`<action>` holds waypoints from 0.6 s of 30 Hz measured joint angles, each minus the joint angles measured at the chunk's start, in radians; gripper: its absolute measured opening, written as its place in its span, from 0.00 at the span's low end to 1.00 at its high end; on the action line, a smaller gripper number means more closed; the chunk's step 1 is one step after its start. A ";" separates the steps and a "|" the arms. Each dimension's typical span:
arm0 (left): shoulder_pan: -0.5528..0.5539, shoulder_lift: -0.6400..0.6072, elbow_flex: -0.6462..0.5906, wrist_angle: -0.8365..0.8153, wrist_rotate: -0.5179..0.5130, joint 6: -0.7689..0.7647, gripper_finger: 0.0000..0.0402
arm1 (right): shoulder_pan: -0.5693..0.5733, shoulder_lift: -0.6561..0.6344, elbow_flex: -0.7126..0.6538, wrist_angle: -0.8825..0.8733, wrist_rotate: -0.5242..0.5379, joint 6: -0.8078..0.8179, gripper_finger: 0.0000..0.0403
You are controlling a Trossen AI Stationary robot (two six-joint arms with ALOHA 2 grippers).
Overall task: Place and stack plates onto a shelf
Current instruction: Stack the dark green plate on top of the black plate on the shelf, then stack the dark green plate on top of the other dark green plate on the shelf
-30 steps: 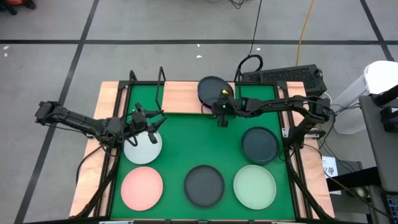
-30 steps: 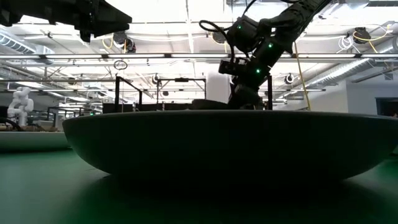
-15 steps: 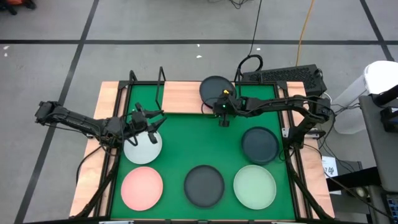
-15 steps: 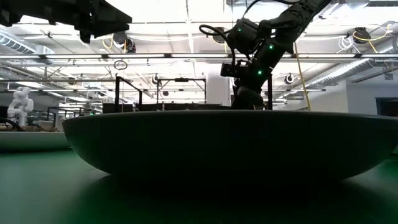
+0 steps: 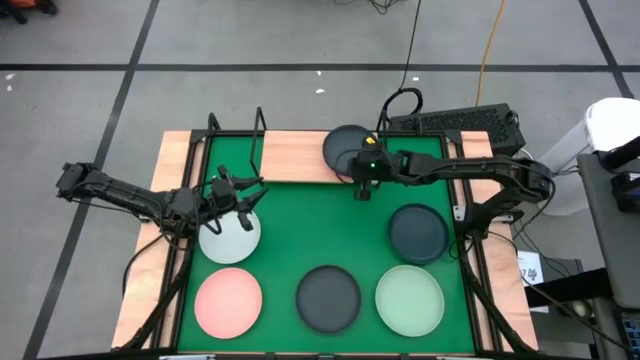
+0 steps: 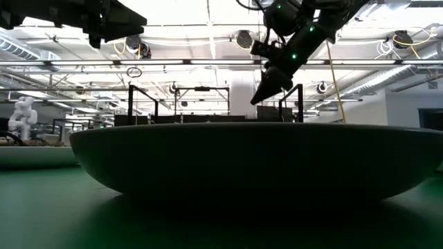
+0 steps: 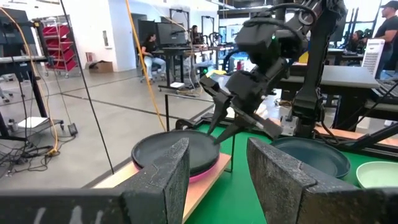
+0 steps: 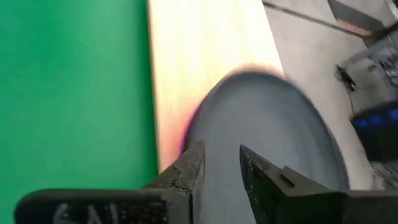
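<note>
A dark plate (image 5: 343, 146) lies on a hot pink plate (image 7: 205, 175) at the right part of the light wood shelf (image 5: 290, 153). My right gripper (image 8: 221, 152) hovers open above the dark plate's near-right rim, slanting down, and touches nothing. It also shows raised in the low view (image 6: 257, 100). My left gripper (image 7: 217, 168) stands open and level above a whitish plate (image 5: 230, 238) on the green mat. Pale pink (image 5: 228, 302), black (image 5: 328, 298), mint green (image 5: 409, 300) and dark grey-teal (image 5: 418, 232) plates lie flat on the mat.
The shelf's thin black frame posts (image 5: 260, 118) stand up at the table's far edge. A keyboard (image 5: 460, 122) and cables lie beyond the far right corner. The left half of the shelf board (image 5: 225, 155) is bare.
My right gripper has risen from the dark plate's rim. The dark plate stays lying on the shelf.
</note>
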 joint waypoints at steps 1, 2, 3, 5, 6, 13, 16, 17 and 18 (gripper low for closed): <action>0.000 0.000 0.000 0.000 0.000 0.000 0.41 | 0.004 -0.005 0.000 -0.001 -0.002 0.003 0.23; 0.000 0.000 0.000 0.000 0.000 0.000 0.41 | 0.007 -0.008 0.000 -0.001 -0.002 0.006 0.25; 0.000 0.000 0.000 0.000 0.000 0.000 0.41 | 0.010 -0.011 0.000 -0.001 -0.002 0.009 0.26; 0.000 0.000 0.000 0.000 0.000 0.000 0.41 | 0.011 -0.013 0.000 -0.007 -0.002 0.013 0.29; 0.000 0.000 0.000 0.000 0.000 0.000 0.41 | 0.011 -0.013 0.000 -0.008 -0.001 0.017 0.30; 0.001 0.000 0.000 0.001 -0.002 -0.009 0.41 | 0.077 -0.082 -0.001 0.000 -0.096 0.017 0.35; 0.002 0.000 0.007 -0.008 -0.001 -0.005 0.41 | 0.130 -0.155 -0.006 0.002 -0.155 0.057 0.34; 0.002 0.000 0.008 -0.012 -0.001 -0.001 0.41 | 0.151 -0.181 -0.012 0.002 -0.157 0.070 0.34; 0.002 0.000 0.012 -0.015 0.000 0.006 0.41 | 0.174 -0.207 -0.019 0.003 -0.156 0.077 0.33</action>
